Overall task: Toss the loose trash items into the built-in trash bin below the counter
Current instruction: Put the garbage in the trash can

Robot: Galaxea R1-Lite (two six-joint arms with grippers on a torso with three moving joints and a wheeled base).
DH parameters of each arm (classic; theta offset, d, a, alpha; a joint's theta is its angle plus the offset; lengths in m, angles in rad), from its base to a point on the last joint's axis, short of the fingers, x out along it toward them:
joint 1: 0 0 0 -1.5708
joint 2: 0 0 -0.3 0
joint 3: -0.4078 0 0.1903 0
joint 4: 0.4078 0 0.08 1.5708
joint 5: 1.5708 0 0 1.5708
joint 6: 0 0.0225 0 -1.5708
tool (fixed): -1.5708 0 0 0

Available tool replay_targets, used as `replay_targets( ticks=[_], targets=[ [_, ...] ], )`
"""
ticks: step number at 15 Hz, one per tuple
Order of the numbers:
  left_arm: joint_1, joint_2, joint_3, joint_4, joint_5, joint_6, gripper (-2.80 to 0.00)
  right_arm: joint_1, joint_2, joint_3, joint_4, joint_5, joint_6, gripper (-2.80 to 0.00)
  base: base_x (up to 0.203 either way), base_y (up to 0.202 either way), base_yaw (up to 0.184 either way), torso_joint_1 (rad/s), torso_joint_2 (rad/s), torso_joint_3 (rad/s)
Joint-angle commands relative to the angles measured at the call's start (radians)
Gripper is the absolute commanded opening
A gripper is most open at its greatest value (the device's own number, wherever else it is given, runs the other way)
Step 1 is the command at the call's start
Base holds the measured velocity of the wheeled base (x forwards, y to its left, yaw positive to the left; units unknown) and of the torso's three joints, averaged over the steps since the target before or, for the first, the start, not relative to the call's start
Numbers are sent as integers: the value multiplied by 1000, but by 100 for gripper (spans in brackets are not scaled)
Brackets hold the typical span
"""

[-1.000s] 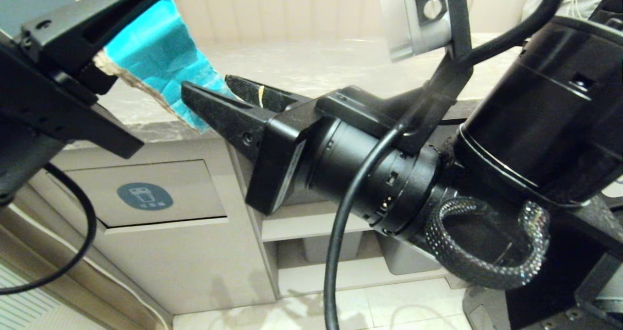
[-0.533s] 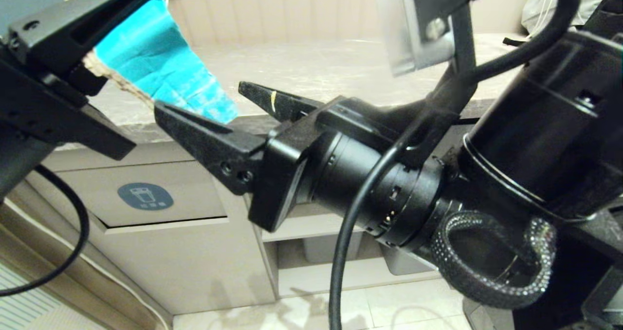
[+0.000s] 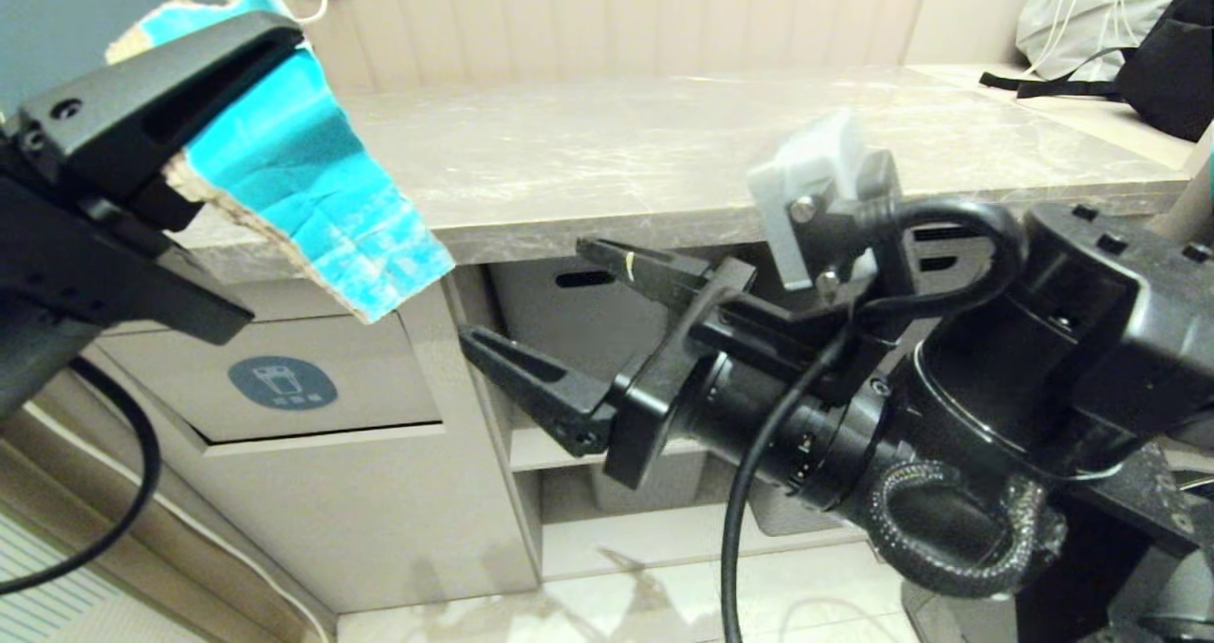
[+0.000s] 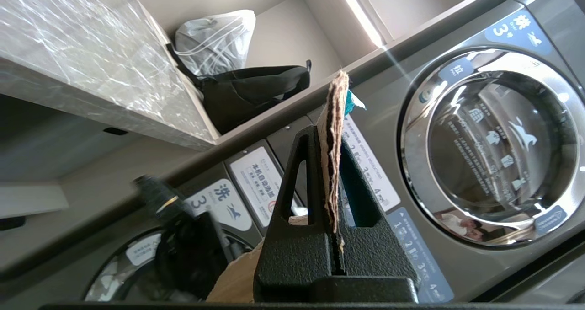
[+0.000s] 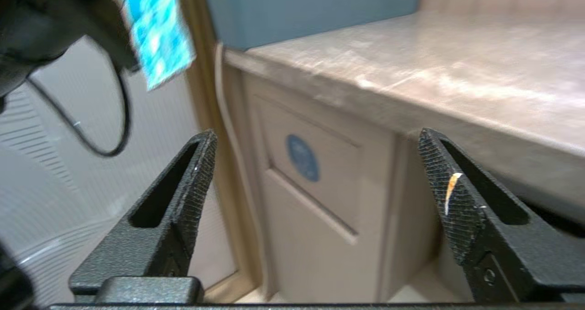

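Note:
My left gripper [image 3: 228, 150] is raised at the upper left, shut on a torn cardboard scrap [image 3: 313, 197] with a bright turquoise face and ragged brown edge. In the left wrist view the scrap [image 4: 336, 99] stands edge-on, pinched by that gripper [image 4: 330, 131]. The trash bin flap [image 3: 360, 368] with its round blue sticker [image 3: 282, 382] sits in the beige cabinet below the scrap, closed. My right gripper [image 3: 524, 290] hangs open and empty below the counter [image 3: 664, 150], right of the flap. In its own view that gripper [image 5: 317, 134] faces the flap [image 5: 320, 186]. The other scraps are out of view.
Grey plastic bins with slot handles [image 3: 579, 311] stand on shelves under the counter behind my right gripper. A black bag [image 3: 1167, 55] and a white bag [image 3: 1081, 8] lie at the far right. A black cable [image 3: 142, 472] loops beside the cabinet. A washing machine door [image 4: 493, 141] shows in the left wrist view.
My right gripper has dropped from beside the scrap at counter height to below the counter edge and drawn back to the right. The left gripper keeps its hold, nearly still.

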Motion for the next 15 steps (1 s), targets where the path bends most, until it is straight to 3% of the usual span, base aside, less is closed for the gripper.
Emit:
replay_targets(
  ticks=[1, 4, 5, 9, 15],
  targets=[
    [0, -4, 2, -6, -1, -4, -280, -45, -35, 8, -8, -1, -2, 0, 0, 0, 0, 0, 0, 0],
    [0, -5, 2, -8, -1, -4, -280, -52, -45, 12, -28, 9, 13, 0, 0, 0, 0, 0, 0, 0],
    [1, -7, 0, -7, -3, -4, -280, -53, -42, 10, -51, 9, 16, -280, 0, 0, 0, 0, 0, 0],
    [6, -13, 3, -6, -9, 3, -280, -121, -41, 10, -68, 2, 12, -280, 0, 0, 0, 0, 0, 0],
    [10, -10, 3, -8, -31, 23, -280, -448, -102, 78, -106, 1, -118, -280, 0, 0, 0, 0, 0, 0]
  ],
)
